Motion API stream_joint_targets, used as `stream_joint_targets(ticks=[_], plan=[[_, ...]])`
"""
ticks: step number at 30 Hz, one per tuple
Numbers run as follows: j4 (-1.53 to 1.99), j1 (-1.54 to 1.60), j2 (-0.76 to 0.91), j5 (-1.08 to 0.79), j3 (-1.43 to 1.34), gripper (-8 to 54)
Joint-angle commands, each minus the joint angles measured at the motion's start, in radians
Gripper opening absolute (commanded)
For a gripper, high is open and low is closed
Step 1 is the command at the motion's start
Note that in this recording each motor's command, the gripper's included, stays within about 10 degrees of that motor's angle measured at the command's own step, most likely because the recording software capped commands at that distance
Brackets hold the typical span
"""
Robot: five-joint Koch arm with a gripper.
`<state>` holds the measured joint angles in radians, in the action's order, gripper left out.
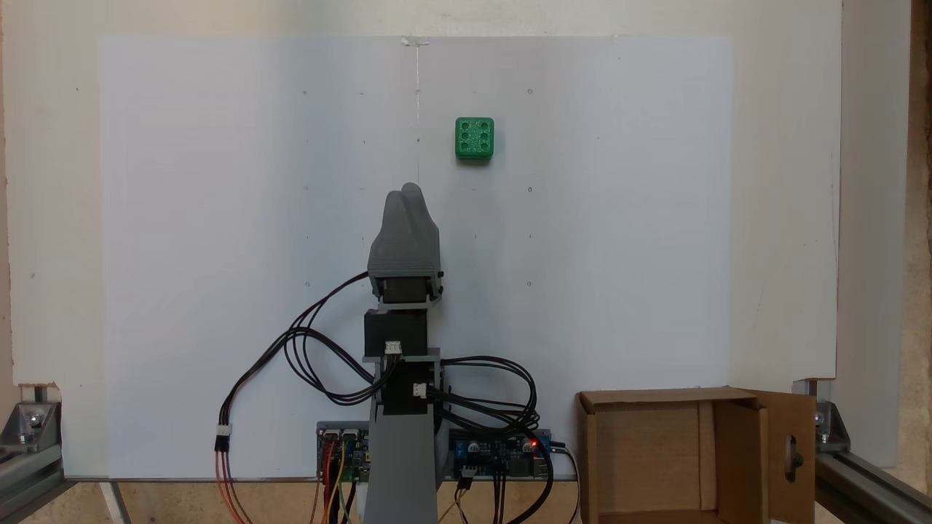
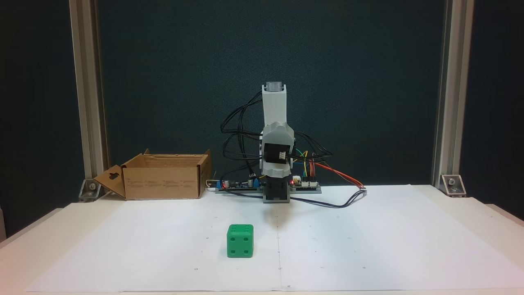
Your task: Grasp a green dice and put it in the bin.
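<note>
We see the green dice (image 1: 475,137) alone on the white tabletop (image 1: 218,218), well ahead of the gripper (image 1: 410,191) and slightly right of it in the top-down fixed view, six pips up. The gripper is fully open and empty. Nothing blocks our reach; the bin (image 1: 659,397) sits beside the arm's base.

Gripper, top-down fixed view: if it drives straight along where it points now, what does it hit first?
Probably nothing: the gripper points up the picture along the white sheet, and the green dice sits right of that line. Its height and tilt are unclear, so it might meet the sheet.
</note>
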<state>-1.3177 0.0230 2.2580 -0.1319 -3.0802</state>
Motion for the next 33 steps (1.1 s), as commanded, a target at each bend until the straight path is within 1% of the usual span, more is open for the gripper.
stream_joint_targets(ticks=[1,9,16,19,22,29,33], plan=[[-0.023,0.02,0.106,0.032,-0.049,44.6],[-0.029,0.054,0.107,0.023,-0.049,45.0],[0.002,0.044,0.104,0.021,-0.02,43.9],[0.228,0.015,0.107,0.018,0.107,44.1],[0.44,-0.098,0.107,0.018,0.28,44.0],[0.917,-0.149,0.106,0.04,0.724,42.9],[1.181,-0.149,0.104,0.061,0.864,43.0]])
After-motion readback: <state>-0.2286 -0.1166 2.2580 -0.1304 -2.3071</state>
